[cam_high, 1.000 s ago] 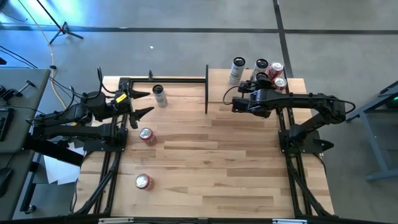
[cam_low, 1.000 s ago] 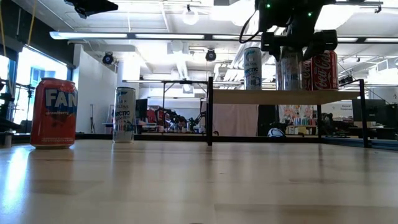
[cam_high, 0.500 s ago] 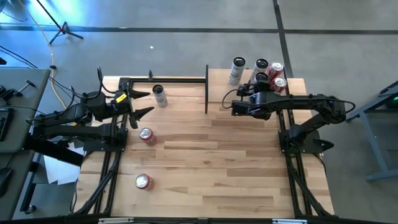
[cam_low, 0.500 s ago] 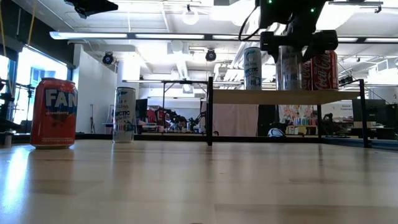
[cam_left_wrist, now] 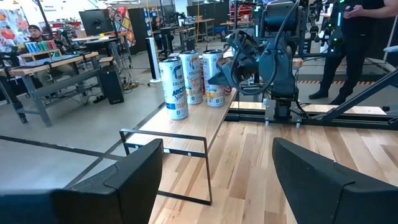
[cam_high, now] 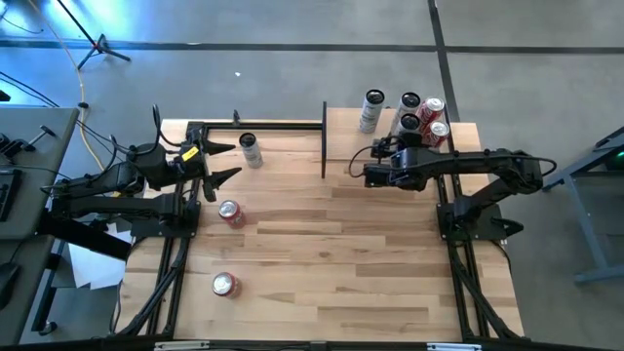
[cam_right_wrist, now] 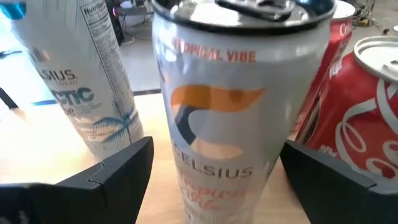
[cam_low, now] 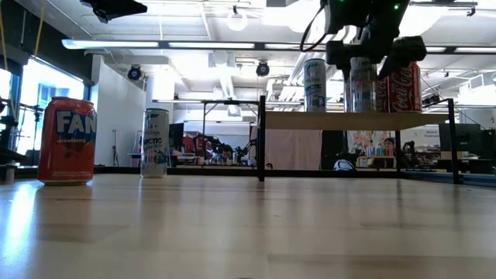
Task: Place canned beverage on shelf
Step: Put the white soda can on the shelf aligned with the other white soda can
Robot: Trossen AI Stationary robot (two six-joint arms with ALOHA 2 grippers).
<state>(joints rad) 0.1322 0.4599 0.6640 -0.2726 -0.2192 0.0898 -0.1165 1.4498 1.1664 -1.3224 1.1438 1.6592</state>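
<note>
A silver Celsius can [cam_right_wrist: 239, 118] stands upright on the shelf [cam_high: 346, 132], a light-wood board on black posts at the far right. My right gripper [cam_right_wrist: 217, 168] is open, with one finger on each side of this can's body. The low view shows the gripper [cam_low: 364, 56] around the upper part of the can [cam_low: 362, 85]. A white-blue can [cam_right_wrist: 81, 93] and red cola cans [cam_right_wrist: 367, 118] stand beside it on the shelf board. My left gripper [cam_high: 224, 161] hovers open at the far left, with nothing between its fingers. My right gripper comes at the can's body [cam_right_wrist: 186, 162] from the near side, slanting slightly down, with a finger [cam_right_wrist: 118, 171] on either side. I cannot tell whether the fingers touch the can. The can stands upright on the shelf board.
On the tabletop stand a silver can [cam_high: 251, 149] near my left gripper and two red cans [cam_high: 231, 213] [cam_high: 225, 284] toward the near left. A black frame bar [cam_high: 263, 125] runs along the far edge. The table's middle and near right are bare wood.
My right gripper has turned slightly about the silver can and shifted a little toward the near edge. The can has stayed upright on the shelf.
</note>
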